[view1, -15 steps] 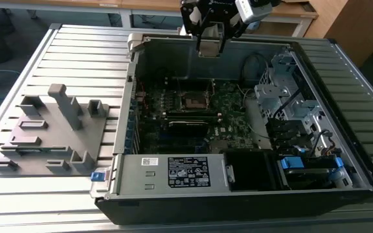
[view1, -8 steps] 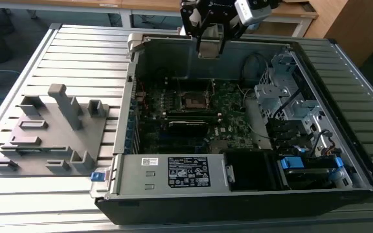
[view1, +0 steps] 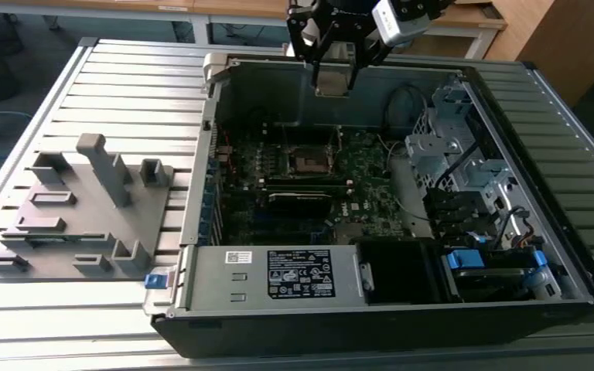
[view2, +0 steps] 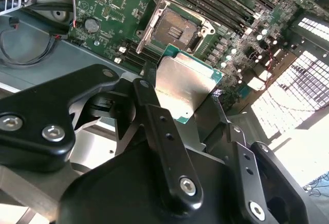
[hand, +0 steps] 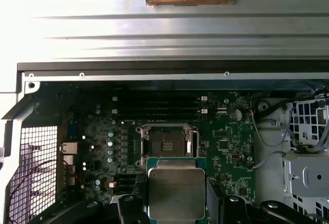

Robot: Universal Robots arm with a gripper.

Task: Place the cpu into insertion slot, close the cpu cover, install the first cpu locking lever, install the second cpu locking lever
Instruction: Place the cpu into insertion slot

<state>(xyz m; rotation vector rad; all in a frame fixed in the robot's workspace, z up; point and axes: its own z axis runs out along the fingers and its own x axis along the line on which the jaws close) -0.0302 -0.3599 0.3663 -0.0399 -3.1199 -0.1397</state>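
Pinches the cpu [hand: 176, 188] by two opposite edges in the gripper [hand: 176, 202], black fingers [view2: 154, 111] pressed against it, dull silver top and thin green rim facing both wrist cameras. Hangs, in the exterior view, in front of the far wall of the open case [view1: 276, 100], well apart from the slot [view1: 311, 160] down on the green board [view1: 374, 193]. Leaves the slot unblocked in both wrist views: one square dark socket, metal rim round it, middle bare. Hides a patch of board just beside the slot behind the held cpu. Near the slot: two long black memory rows [hand: 154, 106] with white end clips, one round coin cell [hand: 236, 114], several small silver capacitors [hand: 110, 147]. Along one case wall, a vent grille [hand: 36, 147]. On the exterior view's right, one silver drive cage [view1: 447, 147], grey cables [view1: 411, 100] and two blue tabs [view1: 465, 259]. At the near wall, one grey power box [view1: 225, 286] carrying one large black-and-white label [view1: 300, 273] and one small white label [view1: 237, 256], print on both not legible. One more blue clip [view1: 155, 280] just beside the box's corner. On the exterior view's left, one grey fixture plate [view1: 80, 224] with several upright posts, lying on the slatted metal table [view1: 132, 85], just beside the case.
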